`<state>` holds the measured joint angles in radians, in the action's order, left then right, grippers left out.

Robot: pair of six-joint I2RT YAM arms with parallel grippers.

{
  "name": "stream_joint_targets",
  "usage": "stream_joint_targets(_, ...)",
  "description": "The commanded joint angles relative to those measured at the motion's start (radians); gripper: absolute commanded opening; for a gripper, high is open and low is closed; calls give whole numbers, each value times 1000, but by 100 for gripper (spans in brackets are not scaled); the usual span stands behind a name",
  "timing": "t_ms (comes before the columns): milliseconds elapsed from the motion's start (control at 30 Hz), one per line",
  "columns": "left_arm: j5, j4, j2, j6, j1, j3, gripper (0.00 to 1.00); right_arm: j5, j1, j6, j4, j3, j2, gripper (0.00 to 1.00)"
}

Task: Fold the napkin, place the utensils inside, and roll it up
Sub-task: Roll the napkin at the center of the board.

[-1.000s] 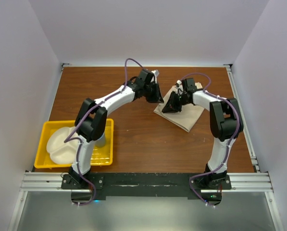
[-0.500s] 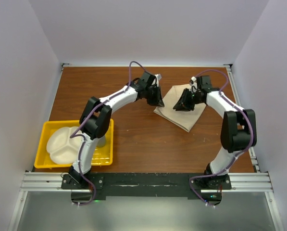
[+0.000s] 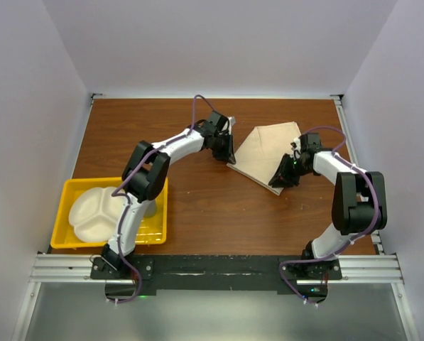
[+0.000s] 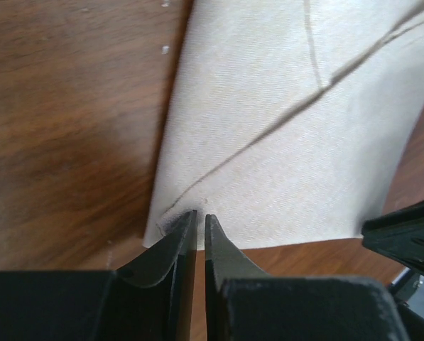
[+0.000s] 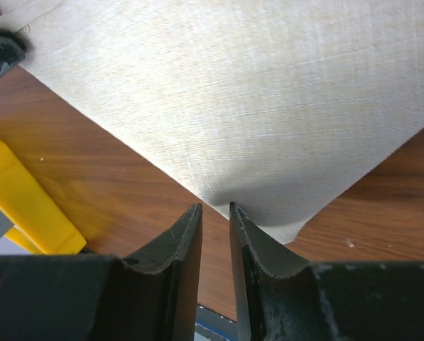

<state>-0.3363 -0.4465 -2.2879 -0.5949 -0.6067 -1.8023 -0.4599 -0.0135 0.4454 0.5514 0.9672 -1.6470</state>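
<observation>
The beige napkin [image 3: 268, 148] lies flat on the wooden table right of centre, with fold lines across it in the left wrist view [image 4: 283, 142]. My left gripper [image 3: 228, 155] sits at its left corner. Its jaws [image 4: 201, 215] are closed to a thin slit, pinching the cloth's edge. My right gripper [image 3: 277, 179] is at the napkin's near corner. There the jaws [image 5: 216, 207] stand a little apart, bare wood between them, tips just reaching the cloth [image 5: 254, 92]. The utensils are out of view.
A yellow tray [image 3: 155, 186] holding a white divided plate [image 3: 98, 209] sits at the near left, and its corner [image 5: 27, 206] shows in the right wrist view. White walls enclose the table on three sides.
My right gripper swung from over the napkin's middle to its near corner and its jaws parted slightly. The napkin lies much as it did before. My left gripper shifted only slightly.
</observation>
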Motion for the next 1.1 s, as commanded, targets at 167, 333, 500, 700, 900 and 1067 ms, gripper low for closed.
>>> stream_joint_targets(167,75,-54,14,113,16,-38,15,26,7,-10,34,72,47,25)
stream_joint_targets(333,65,-49,64,124,16,-55,16,72,53,55,62,235,24,34)
stream_joint_targets(500,62,-20,105,122,16,-37,18,165,99,66,53,396,-112,42)
stream_joint_targets(700,37,-11,151,115,16,-14,21,185,213,27,65,482,-218,39)
stream_joint_targets(900,-46,95,122,61,15,72,20,124,264,-19,61,495,-287,17)
stream_joint_targets(1067,-12,72,81,92,16,44,19,73,264,-22,48,481,-257,14)
